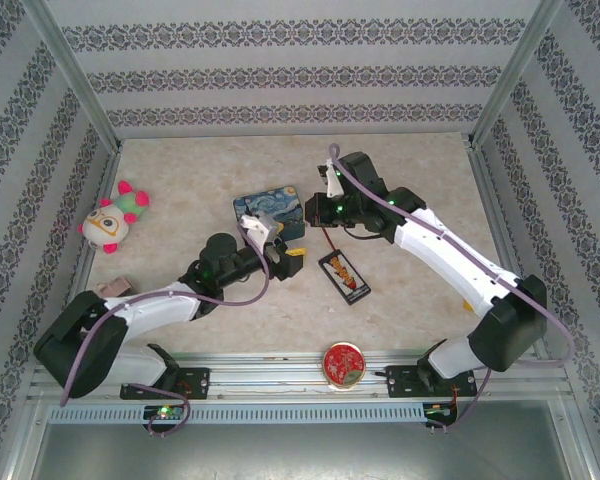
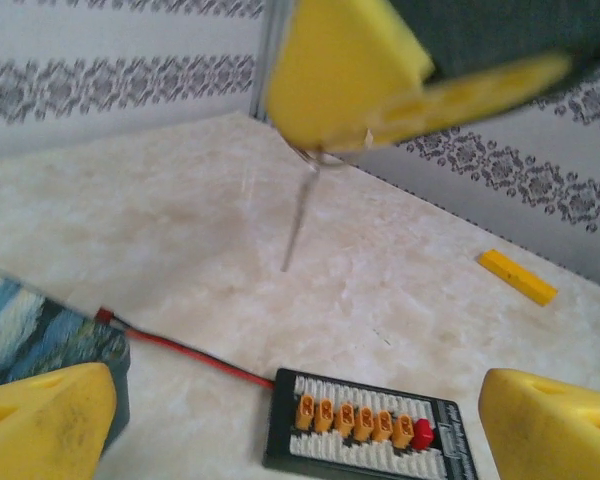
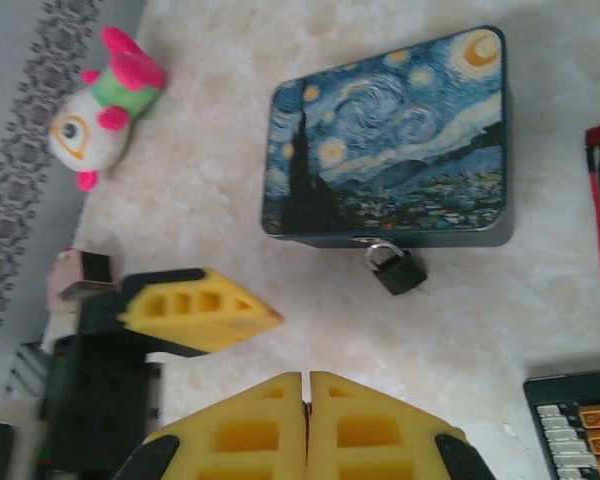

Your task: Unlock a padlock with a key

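The padlock, small with a black body and a silver shackle, hangs at the front latch of the blue painted tin. My right gripper is shut a short way in front of it, with a dark sliver pinched in the seam. From the left wrist view, the right gripper's yellow fingers hold the thin grey key, whose blade hangs down over the table. My left gripper stands open beside the tin, nothing between its fingers. One left finger lies left of the right gripper.
A black pack with orange connectors and a red wire lies right of the tin. A plush toy sits at the far left. A round red tin rests at the near edge. A yellow strip lies by the wall.
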You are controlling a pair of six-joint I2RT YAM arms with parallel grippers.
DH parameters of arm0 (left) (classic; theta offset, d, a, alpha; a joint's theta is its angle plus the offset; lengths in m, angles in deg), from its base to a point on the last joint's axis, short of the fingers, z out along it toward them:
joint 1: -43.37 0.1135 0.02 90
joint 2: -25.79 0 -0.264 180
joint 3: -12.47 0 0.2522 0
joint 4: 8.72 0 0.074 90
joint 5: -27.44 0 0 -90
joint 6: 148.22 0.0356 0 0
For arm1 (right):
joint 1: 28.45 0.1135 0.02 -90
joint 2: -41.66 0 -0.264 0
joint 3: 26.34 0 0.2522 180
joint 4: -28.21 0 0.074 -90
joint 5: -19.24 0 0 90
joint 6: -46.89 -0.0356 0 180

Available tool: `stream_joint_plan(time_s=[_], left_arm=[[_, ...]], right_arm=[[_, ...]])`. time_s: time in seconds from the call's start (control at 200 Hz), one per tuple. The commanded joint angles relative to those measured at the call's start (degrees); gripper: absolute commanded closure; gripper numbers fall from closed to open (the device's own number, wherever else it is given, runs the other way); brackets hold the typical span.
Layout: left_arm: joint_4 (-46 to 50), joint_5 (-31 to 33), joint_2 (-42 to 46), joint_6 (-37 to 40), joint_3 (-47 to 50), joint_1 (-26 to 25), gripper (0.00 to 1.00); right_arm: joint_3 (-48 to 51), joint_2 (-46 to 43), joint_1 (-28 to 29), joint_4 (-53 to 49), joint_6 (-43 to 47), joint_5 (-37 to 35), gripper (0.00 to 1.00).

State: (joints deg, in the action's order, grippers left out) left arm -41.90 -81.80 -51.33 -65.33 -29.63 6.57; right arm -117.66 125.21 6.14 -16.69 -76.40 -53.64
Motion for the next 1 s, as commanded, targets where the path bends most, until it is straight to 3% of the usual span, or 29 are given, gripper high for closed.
stream_joint_plan(time_s=[0.0,0.295,0.42,0.79,0.994], left_arm=[[-14.4,-0.2,-3.2,9.1,0.7,-0.8,0.14],[-29.8,0.0,-11.6,10.3,-0.3,-1.3,0.3],[-30.5,0.4,-12.8,10.3,-1.5,-1.3,0.42],[-30.1,0.3,-14.1,9.6,-3.3,-1.3,0.46],[-29.7,0.9,-14.3,9.1,-3.7,-1.2,0.65]], right_arm=[[-0.3,-2.3,-0.6,2.6,-3.0,4.0,1.0],[3.0,-4.8,-0.7,6.1,-5.2,5.1,1.0],[3.9,-5.1,-0.7,6.9,-5.5,5.4,1.0],[5.2,-4.4,-1.1,9.8,-6.7,7.2,1.0],[5.4,-4.0,-1.0,10.3,-7.0,7.7,1.0]])
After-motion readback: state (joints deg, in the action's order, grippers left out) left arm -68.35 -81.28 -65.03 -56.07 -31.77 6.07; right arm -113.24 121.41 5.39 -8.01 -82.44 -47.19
